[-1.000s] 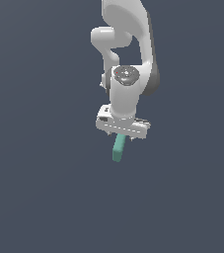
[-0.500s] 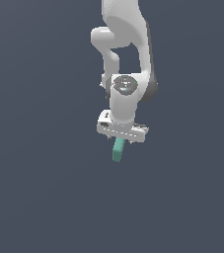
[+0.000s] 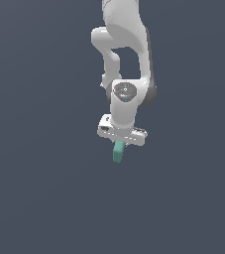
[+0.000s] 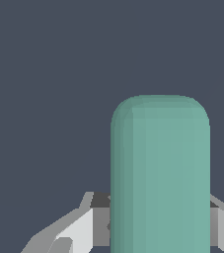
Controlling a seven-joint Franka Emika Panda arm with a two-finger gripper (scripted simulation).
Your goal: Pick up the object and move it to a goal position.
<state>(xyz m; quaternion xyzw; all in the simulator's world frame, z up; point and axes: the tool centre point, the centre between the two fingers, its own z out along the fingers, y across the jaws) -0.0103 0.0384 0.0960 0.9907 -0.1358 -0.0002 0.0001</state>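
Resting on the surface with the one white gripper (image 3: 120,144) clamped on it is a single teal bar (image 3: 118,152).

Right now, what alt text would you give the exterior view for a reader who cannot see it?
A white robot arm reaches down over a plain dark grey background, its hand gripping a small teal bar that rests on the surface below it, tilted a little off vertical in the picture. Nothing else shows.

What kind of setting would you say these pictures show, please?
Probably a bare simulated scene: a flat, featureless grey-blue backdrop, a smoothly rendered white robot arm, and a plain matte teal-green bar in its tool.
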